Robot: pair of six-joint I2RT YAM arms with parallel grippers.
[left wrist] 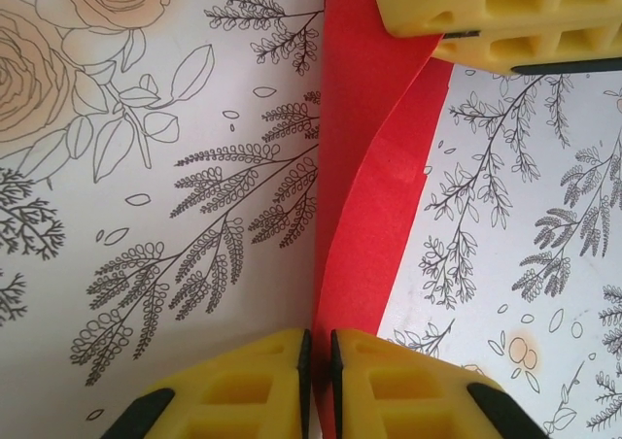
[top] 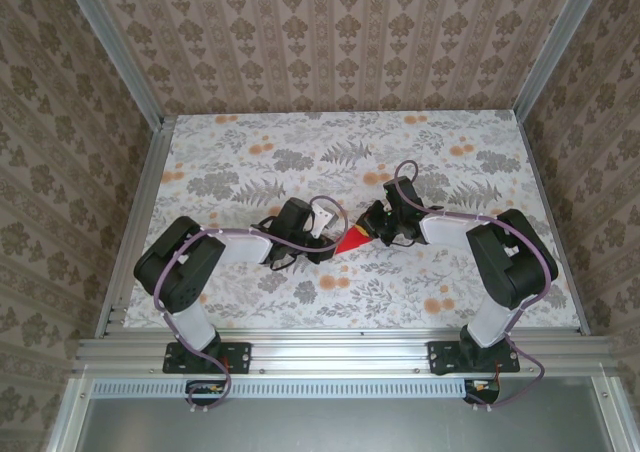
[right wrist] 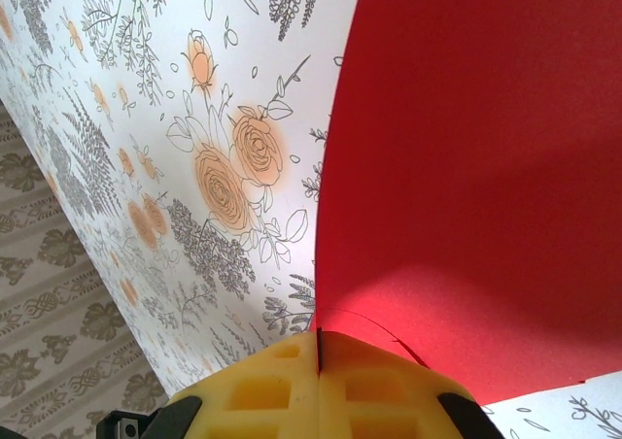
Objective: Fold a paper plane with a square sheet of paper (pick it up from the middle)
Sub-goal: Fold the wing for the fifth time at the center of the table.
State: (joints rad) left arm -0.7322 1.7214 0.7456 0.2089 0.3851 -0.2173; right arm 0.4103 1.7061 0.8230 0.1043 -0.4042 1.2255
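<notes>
The square sheet of paper (top: 352, 241), bright red and folded with creases, hangs just above the floral table between my two grippers. In the left wrist view the red paper (left wrist: 374, 186) runs as a long creased strip from my left gripper (left wrist: 318, 334) up to the right gripper's yellow fingers (left wrist: 486, 21). The left jaws stand nearly together with the paper's edge between their pads. My right gripper (right wrist: 318, 334) is shut on a corner of the red paper (right wrist: 466, 167), which fans out wide above it. From above, the left gripper (top: 325, 234) and right gripper (top: 372, 232) face each other closely.
The floral tabletop (top: 300, 162) spreads out all round the paper. Aluminium rails (top: 130, 222) frame the table's sides, with patterned walls behind them. Both arm bases sit at the near edge (top: 330, 350).
</notes>
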